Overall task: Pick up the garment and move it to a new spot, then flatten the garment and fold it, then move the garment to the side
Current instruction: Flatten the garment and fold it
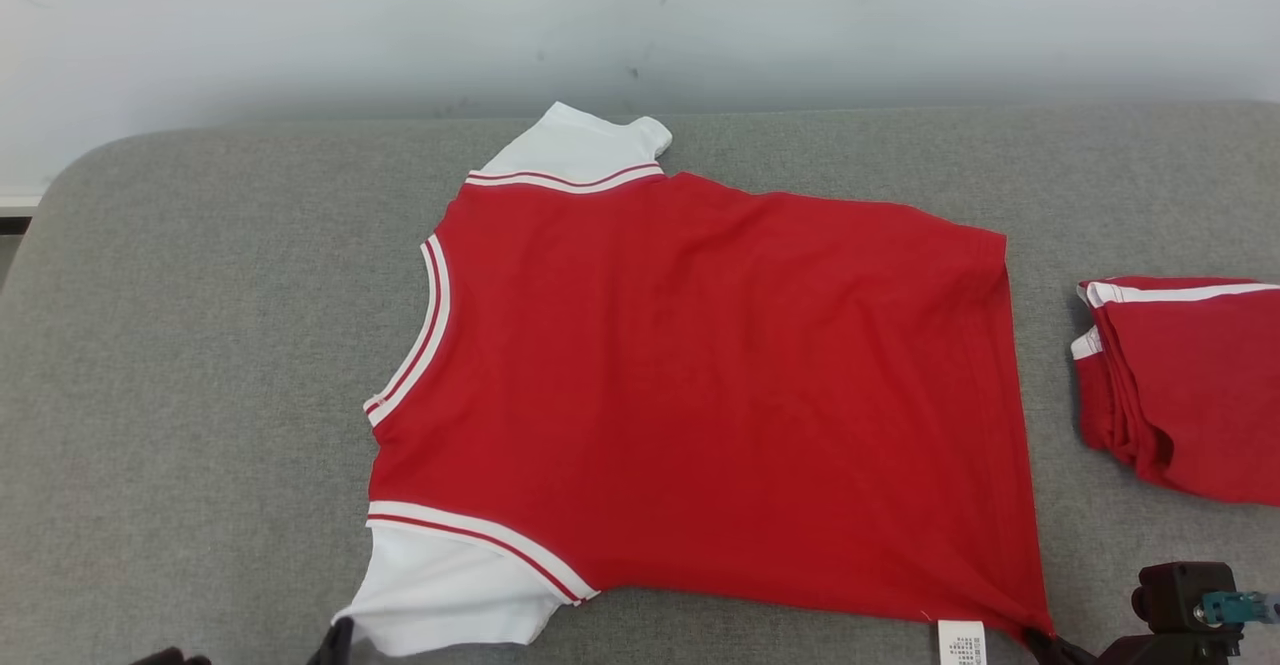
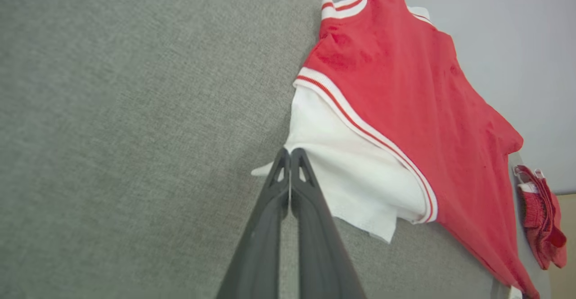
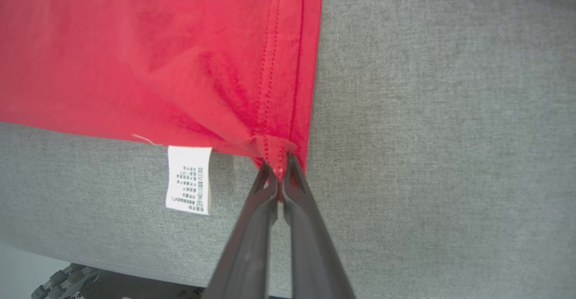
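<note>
Wall point(image 1: 300, 25), pale, runs across 12 o'clock. Grey pad point(image 1: 200, 345) spans below. Shirt point(image 1: 700, 395) lies flat at centre; folded pile point(image 1: 1190, 385) at 3 o'clock. Left gripper point(image 2: 290, 151) pinches its sleeve point(image 2: 355, 173) at 7, right gripper point(image 3: 279, 166) its hem corner point(image 3: 274, 148) at 5.

The garment point(image 1: 700, 395) is a red T-shirt with white sleeves and red-and-white striped trim. It lies spread nearly flat on the grey worktop point(image 1: 200, 395), with its neckline point(image 1: 415, 345) toward the robot's left and its hem to the right. The far sleeve point(image 1: 575, 150) reaches the worktop's back edge, and the near sleeve point(image 1: 450, 585) lies by the front edge. The near hem corner point(image 3: 274, 148) is puckered to a point, with a white care label point(image 1: 961, 642) just beside it. Whether front or back faces up is hard to tell.
</note>
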`<state>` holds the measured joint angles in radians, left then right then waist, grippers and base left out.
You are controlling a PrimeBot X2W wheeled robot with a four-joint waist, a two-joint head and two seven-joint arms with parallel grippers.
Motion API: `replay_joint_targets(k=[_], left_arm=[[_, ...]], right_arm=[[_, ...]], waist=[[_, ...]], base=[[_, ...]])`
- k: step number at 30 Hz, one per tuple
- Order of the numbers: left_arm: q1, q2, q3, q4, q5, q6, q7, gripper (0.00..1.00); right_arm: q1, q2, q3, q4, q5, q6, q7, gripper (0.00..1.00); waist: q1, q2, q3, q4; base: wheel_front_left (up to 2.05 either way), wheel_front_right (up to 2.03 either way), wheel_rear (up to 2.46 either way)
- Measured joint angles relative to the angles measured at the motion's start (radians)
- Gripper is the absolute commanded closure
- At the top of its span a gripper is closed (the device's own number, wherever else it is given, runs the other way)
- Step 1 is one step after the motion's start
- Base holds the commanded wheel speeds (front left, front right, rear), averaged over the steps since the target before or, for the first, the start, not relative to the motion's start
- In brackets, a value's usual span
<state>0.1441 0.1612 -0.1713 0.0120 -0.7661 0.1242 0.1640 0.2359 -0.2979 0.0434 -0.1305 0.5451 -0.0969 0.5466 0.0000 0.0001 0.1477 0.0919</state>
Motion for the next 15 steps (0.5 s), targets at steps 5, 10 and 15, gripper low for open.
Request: replay_joint_targets(k=[5,10,15], left_arm=[[0.037,0.002,0.000,0.010,0.000,0.000,0.048,1.00],[0.054,0.005,0.013,0.010,0.000,0.000,0.082,1.00],[0.080,0.006,0.014,-0.001,0.000,0.000,0.129,1.00]], right_arm=[[0.002,-0.004,-0.013,-0.002,0.000,-0.001,0.019,1.00],[0.002,-0.009,-0.024,-0.010,-0.002,-0.009,0.036,1.00],[0.003,-0.011,-0.033,-0.029,-0.007,-0.010,0.051,1.00]], waist=[[0.0000,0.0000,0.003,0.005],[0.0000,-0.0001,0.006,0.013],[0.0000,0.0000,0.009,0.018]], base=[[0.00,0.00,0.00],[0.00,0.00,0.00],[0.00,0.00,0.00]])
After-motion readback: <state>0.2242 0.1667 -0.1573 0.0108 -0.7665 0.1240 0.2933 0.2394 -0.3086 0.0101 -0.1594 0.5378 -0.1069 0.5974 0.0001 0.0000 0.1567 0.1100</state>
